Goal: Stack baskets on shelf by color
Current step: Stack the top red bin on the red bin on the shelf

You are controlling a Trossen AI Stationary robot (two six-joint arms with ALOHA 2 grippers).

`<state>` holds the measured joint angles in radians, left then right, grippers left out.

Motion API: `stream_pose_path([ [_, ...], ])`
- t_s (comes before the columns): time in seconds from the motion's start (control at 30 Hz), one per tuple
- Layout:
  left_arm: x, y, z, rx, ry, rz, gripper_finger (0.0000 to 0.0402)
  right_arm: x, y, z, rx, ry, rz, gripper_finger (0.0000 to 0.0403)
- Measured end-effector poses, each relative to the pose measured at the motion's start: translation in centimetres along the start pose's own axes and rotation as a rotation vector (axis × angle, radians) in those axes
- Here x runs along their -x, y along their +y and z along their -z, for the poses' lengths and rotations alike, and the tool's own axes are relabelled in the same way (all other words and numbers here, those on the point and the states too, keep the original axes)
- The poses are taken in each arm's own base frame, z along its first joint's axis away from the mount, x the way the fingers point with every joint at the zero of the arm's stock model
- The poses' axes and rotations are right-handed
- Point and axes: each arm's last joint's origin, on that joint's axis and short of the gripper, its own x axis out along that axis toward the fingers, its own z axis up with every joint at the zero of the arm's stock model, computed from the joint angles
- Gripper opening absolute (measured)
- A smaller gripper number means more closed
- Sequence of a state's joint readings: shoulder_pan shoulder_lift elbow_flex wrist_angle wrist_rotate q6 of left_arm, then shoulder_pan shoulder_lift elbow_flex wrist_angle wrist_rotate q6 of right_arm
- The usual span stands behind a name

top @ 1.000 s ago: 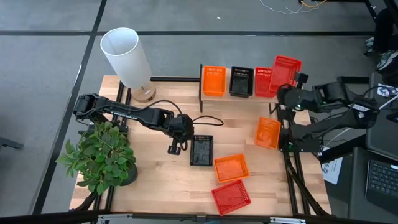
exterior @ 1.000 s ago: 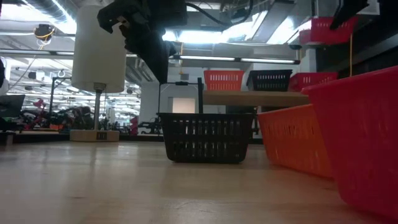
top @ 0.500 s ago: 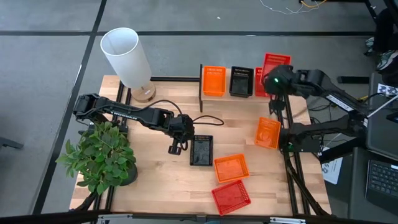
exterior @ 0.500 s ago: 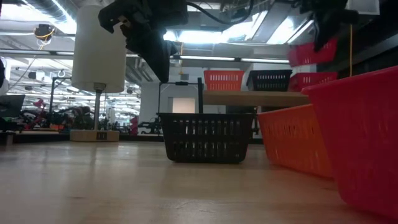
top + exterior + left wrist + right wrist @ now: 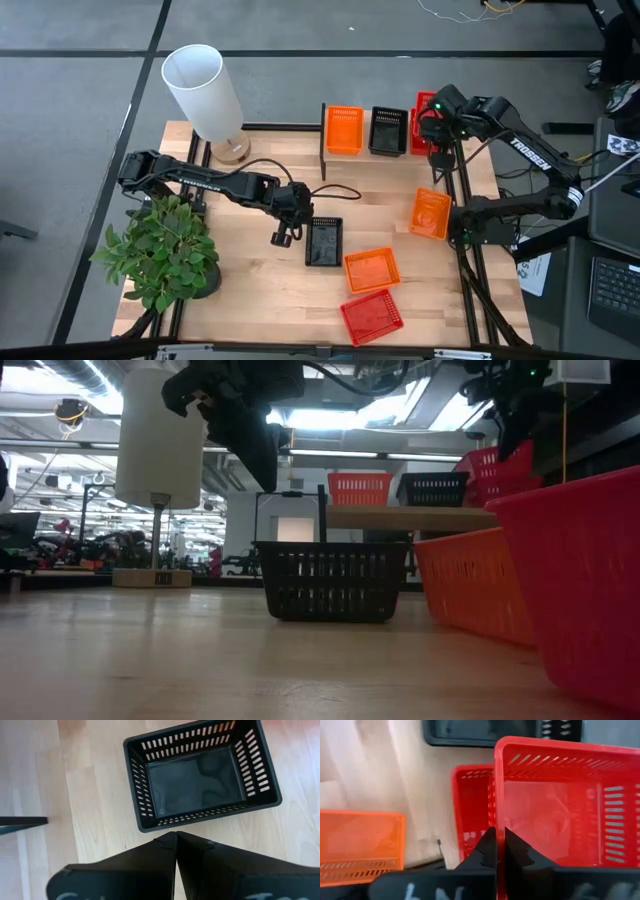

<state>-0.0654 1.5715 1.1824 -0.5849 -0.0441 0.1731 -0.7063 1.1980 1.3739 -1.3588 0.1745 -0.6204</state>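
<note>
The right gripper (image 5: 496, 845) is pinched shut on the rim of a red basket (image 5: 560, 805), carrying it tilted above the red basket (image 5: 421, 133) already on the shelf (image 5: 345, 160). To nest well, level the carried basket, line its walls up with the one beneath, then lower straight before letting go. The left gripper (image 5: 176, 840) waits closed and empty just beside a black basket (image 5: 200, 775) on the table (image 5: 250, 260)

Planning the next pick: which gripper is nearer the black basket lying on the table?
Left. The left gripper hovers just beside the black basket, fingers shut and empty. The right gripper is off at the shelf, holding a red basket.
</note>
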Motion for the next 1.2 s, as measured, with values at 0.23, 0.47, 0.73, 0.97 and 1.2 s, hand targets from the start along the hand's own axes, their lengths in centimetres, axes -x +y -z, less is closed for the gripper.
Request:
stream_pose_path([
  [0.23,0.00,0.09,-0.02,-0.018,-0.003,-0.002,0.0000,-0.09,-0.30,0.34,0.006,-0.008,-0.033,0.0001],
  [0.47,-0.01,0.17,0.00,-0.017,-0.003,-0.003,0.0000,-0.11,-0.44,0.33,0.001,-0.015,-0.028,0.0026],
  [0.73,-0.03,0.59,0.08,-0.005,-0.001,-0.010,0.0000,-0.14,-0.49,0.27,-0.020,-0.019,-0.025,0.0046],
  [0.97,-0.02,0.60,0.08,-0.004,-0.001,-0.010,0.0000,-0.22,-0.44,0.31,-0.025,-0.006,-0.034,0.0085],
  [1.2,-0.03,0.78,0.11,0.000,0.000,-0.014,0.0000,-0.22,-0.37,0.39,-0.079,0.004,-0.040,0.0134],
])
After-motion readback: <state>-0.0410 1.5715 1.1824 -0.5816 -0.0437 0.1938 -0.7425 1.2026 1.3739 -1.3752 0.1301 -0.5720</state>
